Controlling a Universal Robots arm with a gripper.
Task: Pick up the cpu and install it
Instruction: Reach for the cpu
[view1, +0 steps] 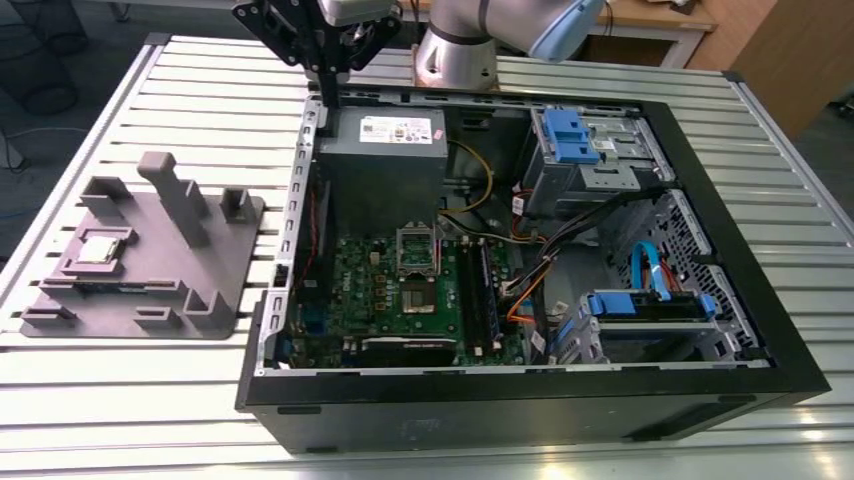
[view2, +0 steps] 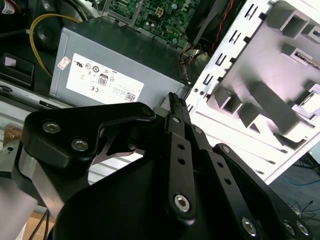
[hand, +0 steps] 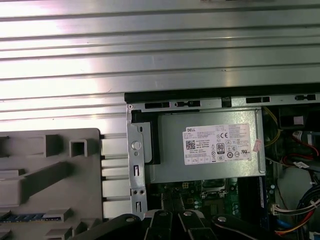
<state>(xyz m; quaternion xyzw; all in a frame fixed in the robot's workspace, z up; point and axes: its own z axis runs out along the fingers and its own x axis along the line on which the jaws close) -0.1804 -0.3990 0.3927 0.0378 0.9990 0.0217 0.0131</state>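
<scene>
Slatted silver metal table (view1: 747, 150) under everything, with an open black PC tower case (view1: 534, 400) lying on its side, so the green motherboard (view1: 387, 290) faces up and the silver rectangular socket frame (view1: 416, 250) can be reached from above. Makes sense for a top-down install.

On the exterior view's left is the big grey plastic tray with upright posts (view1: 214, 290). The cpu (view1: 100, 247), a small flat silvery square chip, lies flat in one of its recesses, well apart from the case. I'd guess the recess is there so it can't slide around.

The black linkage gripper (view1: 328, 72) hangs off the silver and blue robot arm (view1: 467, 45), pointing down over the far edge of the case, just above the grey metal power supply box (view1: 380, 150). It's well away from the chip. In the second wrist view the jaws look pressed together with nothing between them, so nothing's been picked up yet.
</scene>
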